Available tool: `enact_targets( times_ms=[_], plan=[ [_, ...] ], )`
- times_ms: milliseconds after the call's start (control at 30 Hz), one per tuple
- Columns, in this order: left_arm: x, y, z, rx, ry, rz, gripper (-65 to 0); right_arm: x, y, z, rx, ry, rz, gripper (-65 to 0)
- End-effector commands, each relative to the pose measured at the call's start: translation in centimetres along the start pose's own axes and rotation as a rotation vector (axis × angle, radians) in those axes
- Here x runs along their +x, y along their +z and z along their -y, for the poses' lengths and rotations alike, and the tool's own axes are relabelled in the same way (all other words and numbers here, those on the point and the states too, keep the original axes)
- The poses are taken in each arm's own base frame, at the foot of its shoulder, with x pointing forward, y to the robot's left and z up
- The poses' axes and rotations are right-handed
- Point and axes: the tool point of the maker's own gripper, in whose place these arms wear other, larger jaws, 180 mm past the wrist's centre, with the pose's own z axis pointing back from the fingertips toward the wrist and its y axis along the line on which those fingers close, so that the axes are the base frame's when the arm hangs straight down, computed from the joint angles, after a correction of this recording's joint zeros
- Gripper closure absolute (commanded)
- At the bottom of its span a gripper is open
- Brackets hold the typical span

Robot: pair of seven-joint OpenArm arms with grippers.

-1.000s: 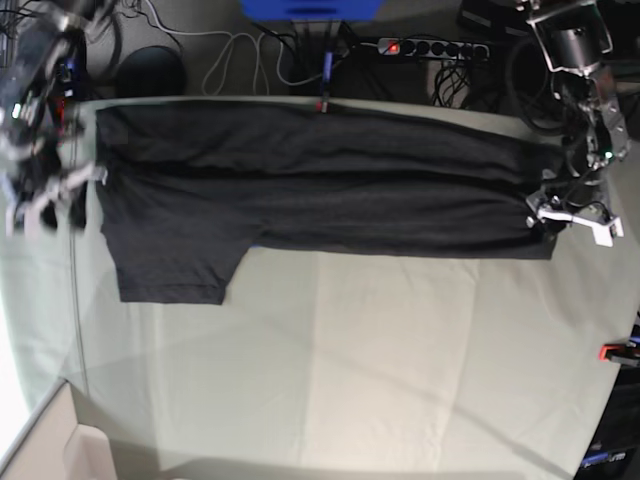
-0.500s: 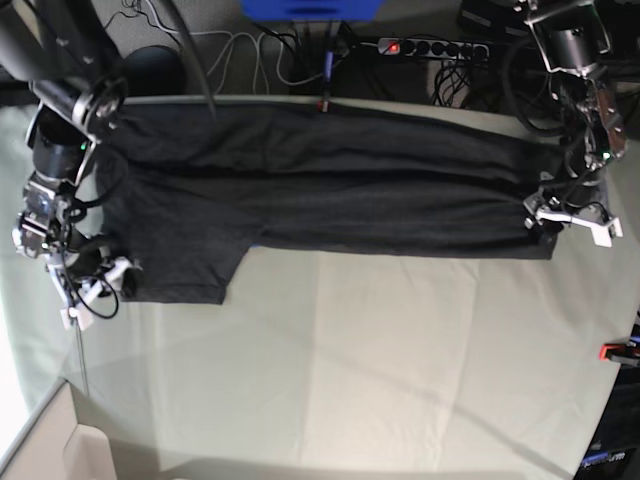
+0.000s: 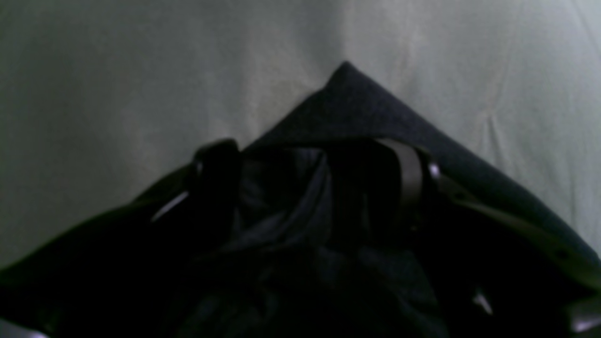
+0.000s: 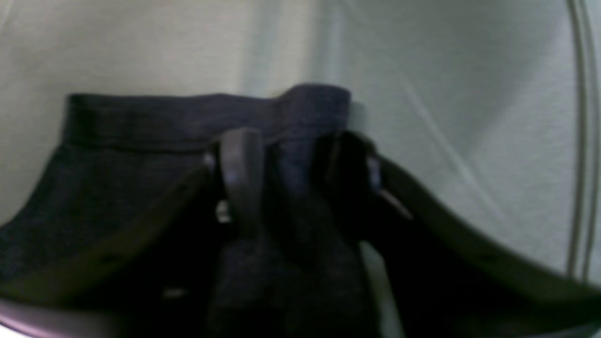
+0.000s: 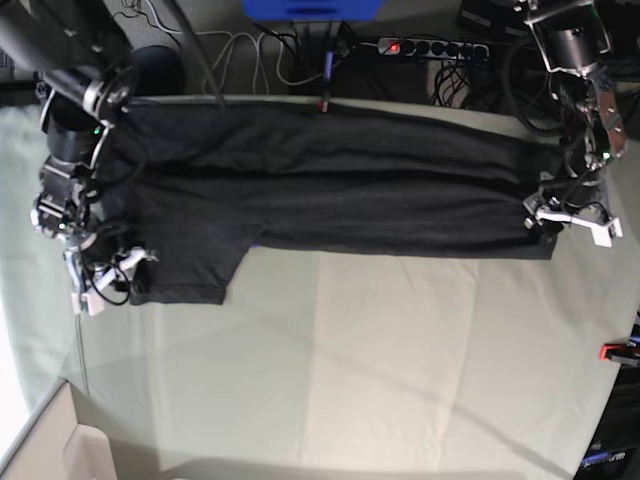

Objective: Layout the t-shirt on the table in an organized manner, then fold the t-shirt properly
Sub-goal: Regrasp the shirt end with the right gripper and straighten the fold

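Note:
The black t-shirt (image 5: 330, 190) lies in a long band along the far side of the table (image 5: 400, 360), one sleeve hanging toward me at the left. My left gripper (image 5: 570, 222) sits on the shirt's right near corner. In the left wrist view that gripper (image 3: 312, 164) stands open, its fingers wide apart astride the corner cloth (image 3: 347, 103). My right gripper (image 5: 105, 280) is at the sleeve's lower left corner. In the right wrist view its jaws (image 4: 293, 159) are half closed with a ridge of sleeve cloth (image 4: 141, 122) between them, just behind the hem.
A power strip (image 5: 430, 47), cables and a blue object (image 5: 310, 8) lie behind the table's far edge. Red clamps sit at the far edge (image 5: 321, 104) and the right edge (image 5: 612, 351). A pale box corner (image 5: 50, 440) shows at the bottom left.
My right arm came down from the shirt's upper left edge to the sleeve's lower corner, and its jaws have narrowed around the cloth. The left arm has stayed in place.

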Motion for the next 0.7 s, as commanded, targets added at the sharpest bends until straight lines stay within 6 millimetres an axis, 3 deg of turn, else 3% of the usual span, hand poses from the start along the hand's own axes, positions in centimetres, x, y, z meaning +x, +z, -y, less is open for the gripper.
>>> enact_targets(
  times_ms=[0,33,67,200,233,300,400,533,667],
  plan=[
    [-0.1,0.1,-0.7,0.022,-0.01,-0.026,-41.9,0.1,0.0,0.1,0.001,0.02,-0.026,-10.2],
    [-0.1,0.1,-0.7,0.022,-0.01,-0.026,-41.8,0.1,0.0,0.1,0.001,0.021,-0.025,-2.3],
    [-0.1,0.1,-0.6,0.021,-0.011,-0.026,-41.8,0.0,0.0,0.1,0.0,0.022,-0.031,0.0],
    [-0.1,0.1,-0.5,0.019,-0.012,-0.026,-41.8,1.5,0.3,0.6,-0.017,0.049,0.0,0.0],
    [0.0,0.1,-0.5,0.018,-0.013,-0.025,-41.8,2.7,0.8,1.1,-0.035,0.069,0.028,0.0],
    [0.1,0.0,-0.4,0.017,-0.013,-0.024,-41.8,3.2,2.1,1.3,-0.069,0.114,0.043,0.0],
    [0.1,0.0,-0.4,0.016,-0.013,-0.023,-41.9,5.2,5.2,1.4,-0.148,0.22,0.073,0.0],
    [0.2,0.0,-0.3,0.015,-0.013,-0.021,-41.9,6.9,9.7,-0.6,-0.203,0.291,0.163,0.0],
    [0.3,0.0,-0.3,0.014,-0.014,-0.019,-42.0,6.2,13.5,-2.5,-0.231,0.324,0.166,0.0]
  ],
)
